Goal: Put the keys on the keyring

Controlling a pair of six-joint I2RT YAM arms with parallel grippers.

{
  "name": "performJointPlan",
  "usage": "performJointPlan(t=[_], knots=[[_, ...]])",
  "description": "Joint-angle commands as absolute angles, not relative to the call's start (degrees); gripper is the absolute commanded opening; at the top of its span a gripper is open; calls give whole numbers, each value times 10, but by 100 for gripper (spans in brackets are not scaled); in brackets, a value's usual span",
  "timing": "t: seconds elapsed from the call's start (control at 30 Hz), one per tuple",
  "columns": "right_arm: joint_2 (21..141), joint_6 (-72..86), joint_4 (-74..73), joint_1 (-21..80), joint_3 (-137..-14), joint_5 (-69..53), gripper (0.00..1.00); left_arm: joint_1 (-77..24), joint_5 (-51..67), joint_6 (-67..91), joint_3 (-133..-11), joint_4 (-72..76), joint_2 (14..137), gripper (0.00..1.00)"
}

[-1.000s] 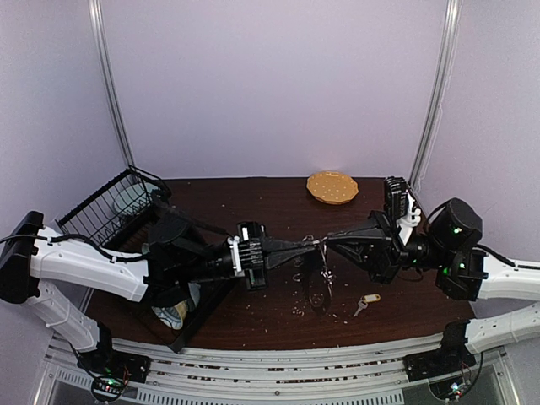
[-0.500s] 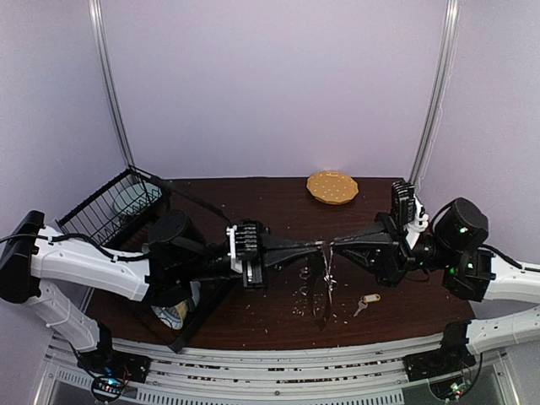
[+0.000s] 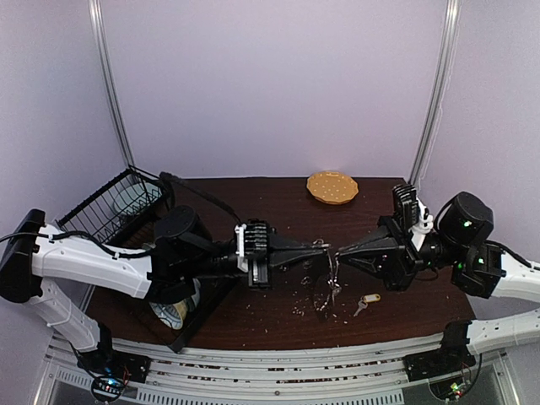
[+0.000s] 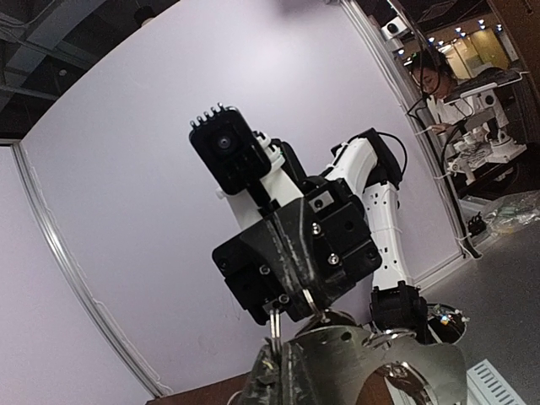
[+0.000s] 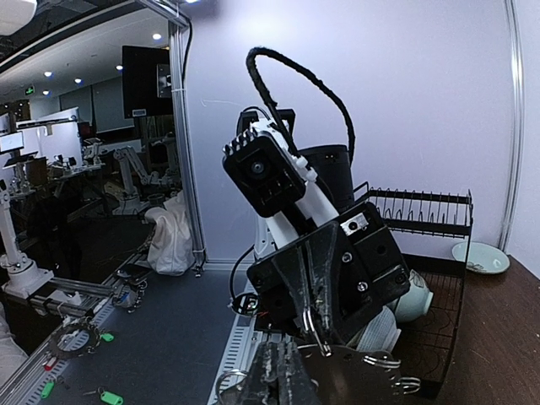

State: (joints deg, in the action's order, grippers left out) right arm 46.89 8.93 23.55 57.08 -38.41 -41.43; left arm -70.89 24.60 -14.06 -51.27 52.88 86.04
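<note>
My two grippers meet tip to tip above the middle of the dark table. The left gripper (image 3: 323, 246) and the right gripper (image 3: 339, 250) are both shut on the keyring (image 3: 326, 274), whose silvery loop hangs down between them. In the left wrist view, thin silver wire of the keyring (image 4: 288, 331) runs from my left gripper (image 4: 283, 371) up into the right one's shut fingers (image 4: 291, 270). In the right wrist view, the keyring (image 5: 314, 325) curves out of the left fingers (image 5: 316, 274) above my right gripper (image 5: 283, 371). One key with a yellow tag (image 3: 365, 301) lies on the table below the right arm.
A round yellow-tan dotted disc (image 3: 332, 186) sits at the back of the table (image 3: 253, 198). A black wire dish rack (image 3: 114, 207) with a pale dish stands at the left, behind the left arm. Small crumbs (image 3: 299, 310) are scattered under the grippers.
Both grippers have shifted a little to the right together, still joined on the keyring. The hanging loop has swung slightly with them. The key on the table has not moved.
</note>
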Motion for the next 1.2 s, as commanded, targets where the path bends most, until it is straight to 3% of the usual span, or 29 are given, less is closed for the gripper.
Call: performJointPlan(t=[0.0,1.17], knots=[[476,127,309,569,-377,-415,0,-711,272,-155,-539,551,871,0],[458,118,336,569,-344,-346,0,-711,283,-156,-540,546,874,0]])
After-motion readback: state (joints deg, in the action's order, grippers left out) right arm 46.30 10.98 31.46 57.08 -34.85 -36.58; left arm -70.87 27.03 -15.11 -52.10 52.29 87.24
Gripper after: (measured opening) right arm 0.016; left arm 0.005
